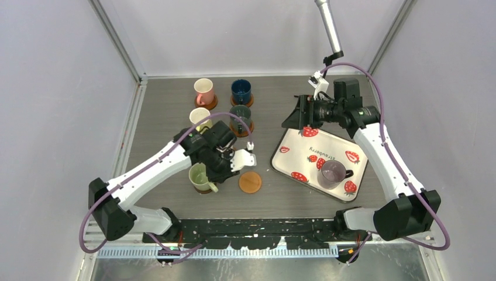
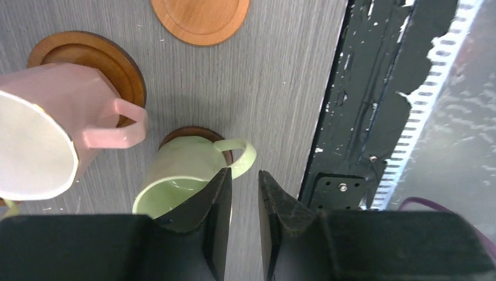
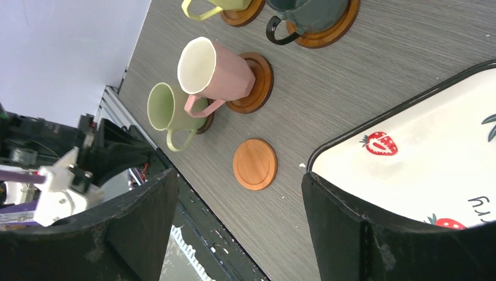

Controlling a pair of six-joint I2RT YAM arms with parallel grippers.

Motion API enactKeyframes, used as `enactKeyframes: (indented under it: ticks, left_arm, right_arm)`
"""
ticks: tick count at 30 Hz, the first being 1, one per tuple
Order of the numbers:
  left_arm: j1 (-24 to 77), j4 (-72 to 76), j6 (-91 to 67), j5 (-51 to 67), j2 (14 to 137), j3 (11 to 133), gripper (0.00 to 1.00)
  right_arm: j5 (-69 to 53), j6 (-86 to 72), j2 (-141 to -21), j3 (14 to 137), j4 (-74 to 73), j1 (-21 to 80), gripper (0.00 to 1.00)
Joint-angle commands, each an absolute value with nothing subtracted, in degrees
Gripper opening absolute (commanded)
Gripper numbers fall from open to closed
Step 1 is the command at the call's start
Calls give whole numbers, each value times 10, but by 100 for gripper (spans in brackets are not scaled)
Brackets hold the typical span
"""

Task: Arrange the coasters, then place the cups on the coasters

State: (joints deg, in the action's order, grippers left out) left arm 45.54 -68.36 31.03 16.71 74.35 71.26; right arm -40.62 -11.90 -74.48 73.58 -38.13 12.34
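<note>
Evidently the green cup (image 2: 175, 170) sits on a dark coaster (image 2: 188, 132), with the left gripper (image 2: 245, 178) beside it, pinched narrow and holding nothing. Next, probably, the right gripper (image 1: 297, 120), wide and empty, must carry the purple cup (image 1: 333, 173) from the tray (image 1: 295, 161) to the bare coaster (image 1: 250, 182).

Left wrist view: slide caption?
Left gripper, jaws nearly closed on nothing, by green mug on dark coaster; pink mug on second dark coaster; light coaster bare.
</note>
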Motion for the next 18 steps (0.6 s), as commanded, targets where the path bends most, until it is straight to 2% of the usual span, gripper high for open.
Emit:
enactKeyframes:
  ticks: [1,7,18]
  left_arm:
    - [491,-616,297,79,763,699,23]
    - [533,-570,292,25,797,672,17]
    - [544,-570,315,-14,823,629,15]
  right_arm:
    - [-415,-125,-720,733,-373,114,81]
    - [-418,-133,-725,735,-370,106,81]
    - [-417,-138,-723,725,-364,99,81]
